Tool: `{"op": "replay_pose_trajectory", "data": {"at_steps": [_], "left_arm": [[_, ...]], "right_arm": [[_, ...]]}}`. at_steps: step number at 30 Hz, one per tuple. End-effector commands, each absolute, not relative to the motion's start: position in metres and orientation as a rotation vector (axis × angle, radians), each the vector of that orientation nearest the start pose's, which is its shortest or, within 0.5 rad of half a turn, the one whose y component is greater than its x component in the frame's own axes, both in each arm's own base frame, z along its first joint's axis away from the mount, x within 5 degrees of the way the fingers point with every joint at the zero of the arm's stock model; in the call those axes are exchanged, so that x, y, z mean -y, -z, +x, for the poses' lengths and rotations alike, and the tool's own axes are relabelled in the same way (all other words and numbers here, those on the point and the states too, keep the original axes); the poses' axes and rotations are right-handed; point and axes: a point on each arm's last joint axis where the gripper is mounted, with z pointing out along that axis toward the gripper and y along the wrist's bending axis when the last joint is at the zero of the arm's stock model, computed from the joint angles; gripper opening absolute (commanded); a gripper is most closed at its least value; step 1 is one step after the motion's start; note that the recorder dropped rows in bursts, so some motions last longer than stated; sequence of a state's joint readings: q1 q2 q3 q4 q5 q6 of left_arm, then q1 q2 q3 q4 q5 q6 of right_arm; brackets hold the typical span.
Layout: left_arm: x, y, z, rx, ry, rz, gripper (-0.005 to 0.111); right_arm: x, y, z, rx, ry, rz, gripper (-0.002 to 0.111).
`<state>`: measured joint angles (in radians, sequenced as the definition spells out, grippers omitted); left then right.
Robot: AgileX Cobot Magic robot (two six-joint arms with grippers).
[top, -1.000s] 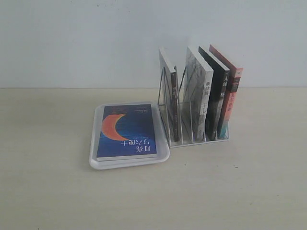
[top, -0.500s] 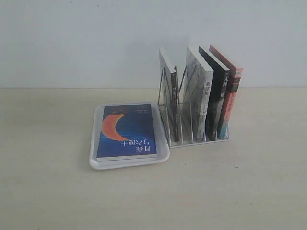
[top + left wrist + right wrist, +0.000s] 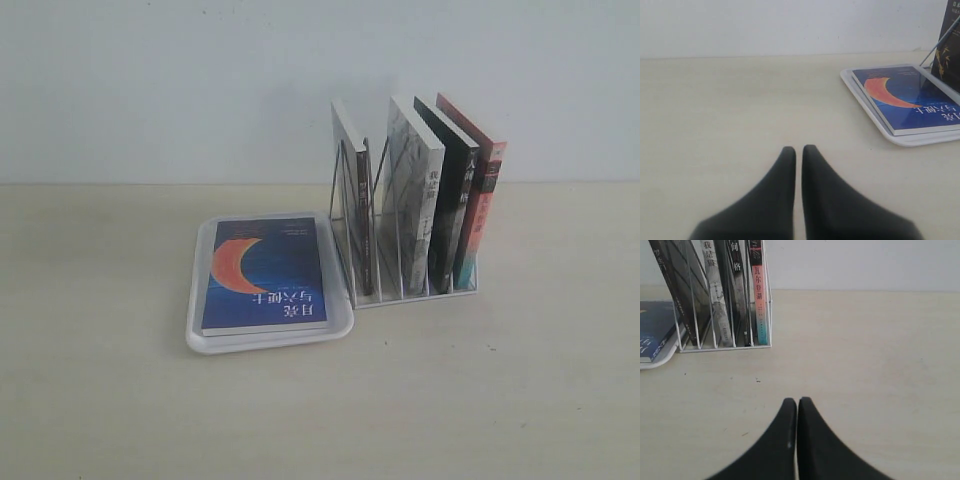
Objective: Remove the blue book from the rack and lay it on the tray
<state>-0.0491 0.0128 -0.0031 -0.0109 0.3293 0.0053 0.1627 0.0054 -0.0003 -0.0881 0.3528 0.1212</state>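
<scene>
The blue book [image 3: 266,274], with its orange-red crescent and white characters, lies flat, cover up, on the white tray [image 3: 196,300]. Right of the tray stands the white wire rack [image 3: 420,292], holding several upright books. In the left wrist view the blue book [image 3: 910,97] rests on the tray [image 3: 865,102], well away from my left gripper [image 3: 798,149], which is shut on nothing. My right gripper [image 3: 797,400] is shut and empty too, over bare table a fair distance from the rack [image 3: 725,345]. Neither gripper shows in the exterior view.
In the rack stand a black-spined book [image 3: 448,215], a red-spined book [image 3: 480,215] and two grey-covered ones [image 3: 408,205]. A pale wall runs behind the beige tabletop [image 3: 100,400].
</scene>
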Motion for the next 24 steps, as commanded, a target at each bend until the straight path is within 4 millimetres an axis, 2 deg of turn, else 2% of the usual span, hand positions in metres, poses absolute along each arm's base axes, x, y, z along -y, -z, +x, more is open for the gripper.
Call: {"op": "replay_pose_trajectory", "data": {"at_steps": [1,24], "left_arm": [[0.0028,-0.1843,0.0545,-1.807,0.036,0.043,0.004],[0.0028,-0.1843,0.0545,-1.807,0.036,0.043,0.004]], "right_arm": [[-0.0057,-0.1822,0.0532,-1.822,-0.068,-0.146,0.000],[-0.0059,-0.1822,0.0532,-1.820,-0.056,-0.166,0.000]]}}
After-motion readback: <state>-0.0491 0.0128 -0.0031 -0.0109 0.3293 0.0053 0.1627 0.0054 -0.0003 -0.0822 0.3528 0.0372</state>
